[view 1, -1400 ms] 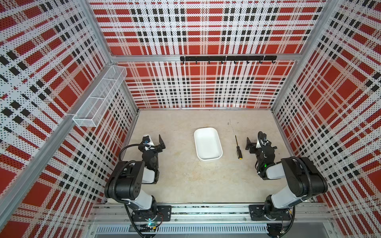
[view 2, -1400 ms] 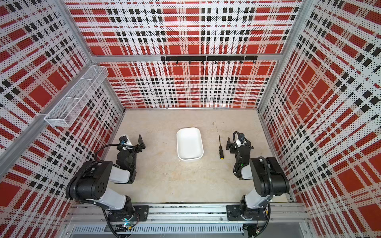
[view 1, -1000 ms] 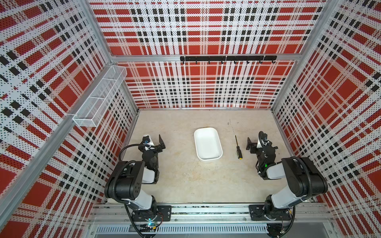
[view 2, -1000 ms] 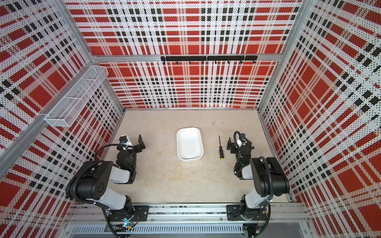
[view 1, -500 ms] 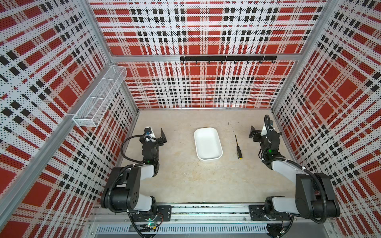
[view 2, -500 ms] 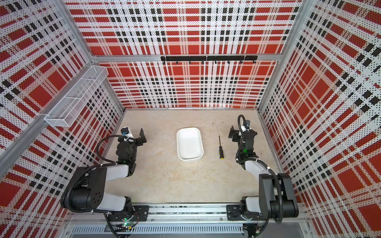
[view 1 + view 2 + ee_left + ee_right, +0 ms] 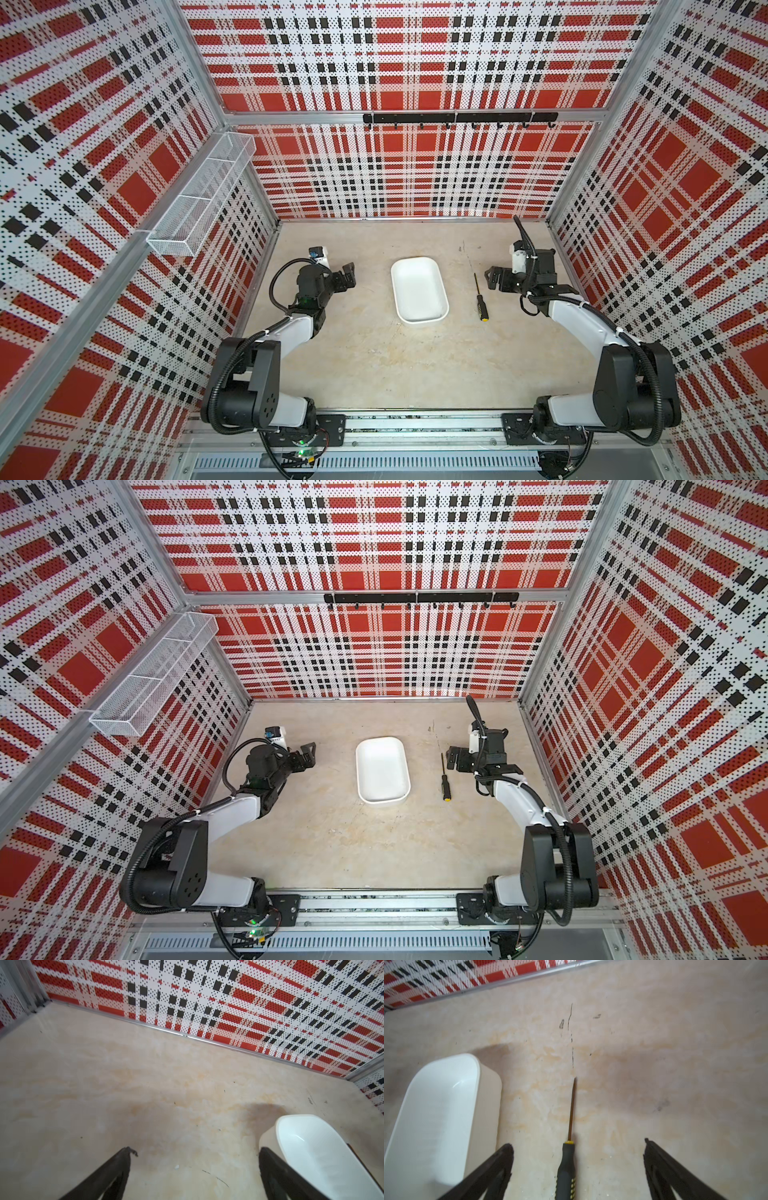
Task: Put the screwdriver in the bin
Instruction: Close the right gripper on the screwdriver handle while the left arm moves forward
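Beige tabletop inside plaid walls: the screwdriver lies flat on it, just beside the bin on my right arm's side, not touching, tip toward the back. My right gripper hovers near its shaft, jaws spread wide and empty; the wrist view frames the tool between them. I'd slide back over the ribbed handle, descend straight, then close. Left gripper is wide open too, idle

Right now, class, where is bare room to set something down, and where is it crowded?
Bare: the table in front of the bin, between the arm bases; behind the bin to the back wall; between bin and left pincer. Crowded: between bin and right pincer, where the screwdriver lies.
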